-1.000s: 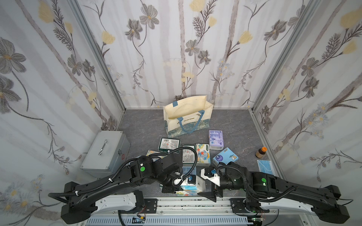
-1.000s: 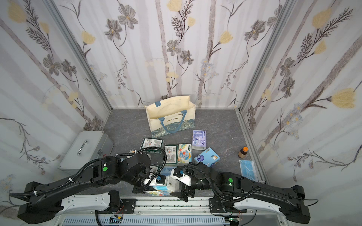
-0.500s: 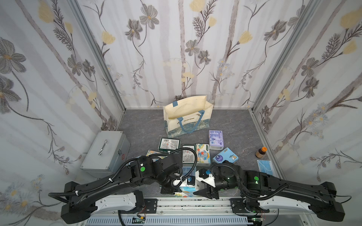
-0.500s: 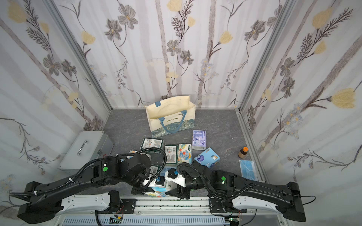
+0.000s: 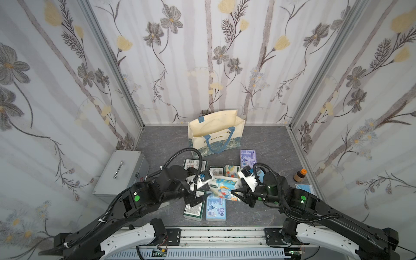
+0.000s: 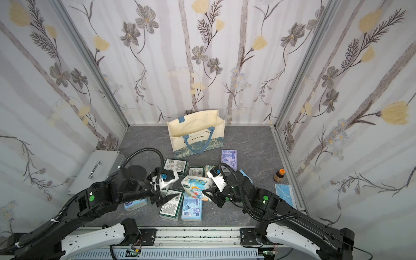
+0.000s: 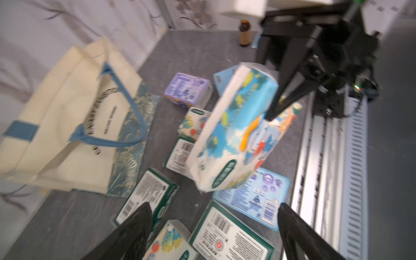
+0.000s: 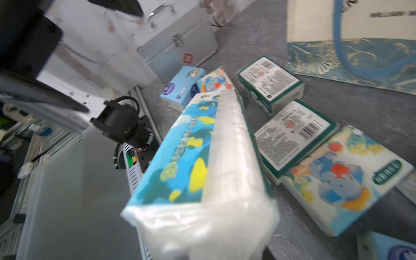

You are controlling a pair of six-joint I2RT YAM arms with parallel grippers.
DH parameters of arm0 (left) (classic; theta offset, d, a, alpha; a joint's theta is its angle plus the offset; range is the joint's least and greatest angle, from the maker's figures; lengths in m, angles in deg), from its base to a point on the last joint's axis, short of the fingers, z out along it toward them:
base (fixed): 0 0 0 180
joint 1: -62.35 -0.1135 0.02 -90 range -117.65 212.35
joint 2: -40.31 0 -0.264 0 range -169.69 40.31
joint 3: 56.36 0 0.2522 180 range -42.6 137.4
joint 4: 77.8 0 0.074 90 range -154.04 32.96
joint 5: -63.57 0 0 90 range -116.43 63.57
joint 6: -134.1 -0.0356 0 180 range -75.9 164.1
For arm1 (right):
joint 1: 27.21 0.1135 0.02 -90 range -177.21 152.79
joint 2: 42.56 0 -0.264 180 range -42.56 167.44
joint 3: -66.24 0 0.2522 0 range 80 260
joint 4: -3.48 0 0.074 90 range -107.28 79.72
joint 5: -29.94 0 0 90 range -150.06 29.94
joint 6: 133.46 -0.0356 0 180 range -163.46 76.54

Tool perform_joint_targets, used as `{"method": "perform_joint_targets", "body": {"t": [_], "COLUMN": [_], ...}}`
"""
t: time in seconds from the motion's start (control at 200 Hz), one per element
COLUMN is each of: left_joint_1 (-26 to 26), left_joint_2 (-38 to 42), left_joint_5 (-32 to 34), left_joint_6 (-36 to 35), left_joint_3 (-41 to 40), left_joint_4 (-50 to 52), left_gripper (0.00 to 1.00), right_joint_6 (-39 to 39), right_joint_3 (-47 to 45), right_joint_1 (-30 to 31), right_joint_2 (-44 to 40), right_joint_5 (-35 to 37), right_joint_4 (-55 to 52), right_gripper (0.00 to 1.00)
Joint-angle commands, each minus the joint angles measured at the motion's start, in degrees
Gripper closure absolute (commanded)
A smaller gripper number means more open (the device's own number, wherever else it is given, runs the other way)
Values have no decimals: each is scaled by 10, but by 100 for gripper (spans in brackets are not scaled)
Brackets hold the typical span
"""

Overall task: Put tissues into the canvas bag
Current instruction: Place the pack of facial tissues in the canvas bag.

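Note:
A white tissue pack with blue cartoon print (image 5: 224,188) hangs above the floor, and my right gripper (image 5: 236,187) is shut on its end. In the right wrist view this pack (image 8: 202,162) fills the middle of the frame and hides the jaws. My left gripper (image 5: 201,189) stands open just left of the pack, its fingers (image 7: 135,225) wide apart with nothing between them. The cream canvas bag (image 5: 216,132) stands open at the back, blue handle hanging in front. Several more tissue packs lie on the floor: dark green (image 5: 194,164), light blue (image 5: 216,208) and lavender (image 5: 247,156).
A silver metal case (image 5: 121,173) sits at the left. At the right wall stand a small brown bottle (image 5: 300,175) and a flat blue mask packet (image 5: 304,188). The metal rail (image 5: 220,234) runs along the front edge.
The cartoon pack passed from hand to hand: my right gripper closed on it and my left gripper opened and let go. The pack now sits higher and farther from the rail.

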Motion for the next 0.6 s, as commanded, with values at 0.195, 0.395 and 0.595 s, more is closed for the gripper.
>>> {"method": "perform_joint_targets", "body": {"t": [0.195,0.395,0.595], "left_joint_1": [-345,-403,-401], "left_joint_2": [-261,-465,-581], "left_joint_5": [-89,-119,-132], "left_joint_6": [342,414,429], "left_joint_3": [178,319,419], "left_joint_4": [-54,-62,-51], "left_gripper": [21,34,36], "right_joint_6": [-72,-62,-45], "right_joint_3": [7,19,46], "right_joint_1": [-123,-169,-212], "right_joint_2": [3,7,3], "right_joint_5": [-4,-17,-33], "right_joint_4": [-69,-99,-113], "right_gripper": [75,75,76]}}
